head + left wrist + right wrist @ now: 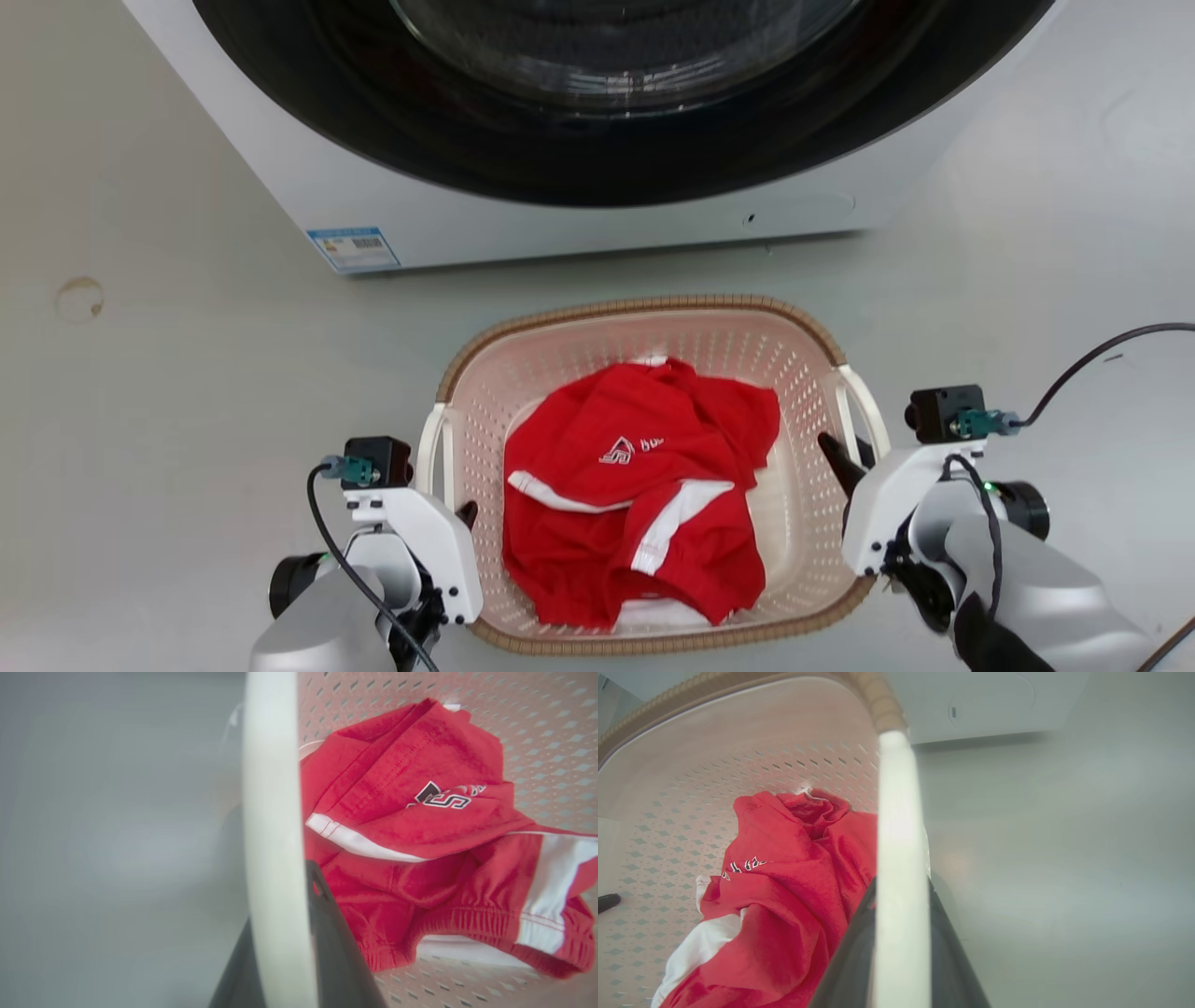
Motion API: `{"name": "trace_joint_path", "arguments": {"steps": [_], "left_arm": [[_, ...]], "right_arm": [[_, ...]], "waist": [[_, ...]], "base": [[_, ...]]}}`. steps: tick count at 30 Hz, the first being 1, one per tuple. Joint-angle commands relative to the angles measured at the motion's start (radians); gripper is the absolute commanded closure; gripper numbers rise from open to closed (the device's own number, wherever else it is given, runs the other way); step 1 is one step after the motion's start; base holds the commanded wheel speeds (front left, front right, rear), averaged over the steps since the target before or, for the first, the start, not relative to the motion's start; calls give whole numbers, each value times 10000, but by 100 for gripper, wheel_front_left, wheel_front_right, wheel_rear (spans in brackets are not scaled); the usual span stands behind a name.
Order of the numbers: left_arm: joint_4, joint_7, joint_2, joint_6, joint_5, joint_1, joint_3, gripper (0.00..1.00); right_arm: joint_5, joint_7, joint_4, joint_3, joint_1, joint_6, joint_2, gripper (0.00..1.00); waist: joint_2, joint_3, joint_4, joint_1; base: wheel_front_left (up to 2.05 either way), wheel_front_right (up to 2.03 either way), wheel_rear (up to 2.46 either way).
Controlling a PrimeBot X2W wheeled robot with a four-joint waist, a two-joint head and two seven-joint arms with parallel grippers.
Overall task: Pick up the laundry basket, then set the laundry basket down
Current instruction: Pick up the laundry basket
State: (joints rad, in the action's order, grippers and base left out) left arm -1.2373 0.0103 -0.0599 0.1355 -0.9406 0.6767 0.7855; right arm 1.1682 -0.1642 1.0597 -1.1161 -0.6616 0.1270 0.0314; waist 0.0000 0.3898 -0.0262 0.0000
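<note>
You are gripping the laundry basket (653, 308) just near of the washing machine (579, 224), the left gripper (453, 511) pinching its left white handle (271, 812) and the right gripper (845, 462) pinching the right white handle (899, 835); whether it is clearing the floor (187, 420) cannot be told. You are risking a slip, since each thin loop is sitting between two smooth dark fingers. Uneven arm heights would be tilting the red garment (635, 485) toward one wall.
</note>
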Motion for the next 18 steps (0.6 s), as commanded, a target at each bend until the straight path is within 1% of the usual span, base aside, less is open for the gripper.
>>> {"name": "trace_joint_path", "arguments": {"steps": [1,13,18], "left_arm": [[-302,53,-1239,-48,-90,-231,-224,100],[-401,1340,-1517,-48,-552,-1175,2,100],[-440,1908,-1680,-48,-721,-1527,55,100]], "right_arm": [[118,30,390,-109,410,37,-816,100],[1078,294,630,-887,1537,37,-816,100],[1206,573,686,-1192,1930,37,-816,100]], "waist": [[0,-470,-103,0],[0,-2460,-7,0],[0,-3186,27,0]], "base": [[0,0,0],[0,0,0],[0,0,0]]}}
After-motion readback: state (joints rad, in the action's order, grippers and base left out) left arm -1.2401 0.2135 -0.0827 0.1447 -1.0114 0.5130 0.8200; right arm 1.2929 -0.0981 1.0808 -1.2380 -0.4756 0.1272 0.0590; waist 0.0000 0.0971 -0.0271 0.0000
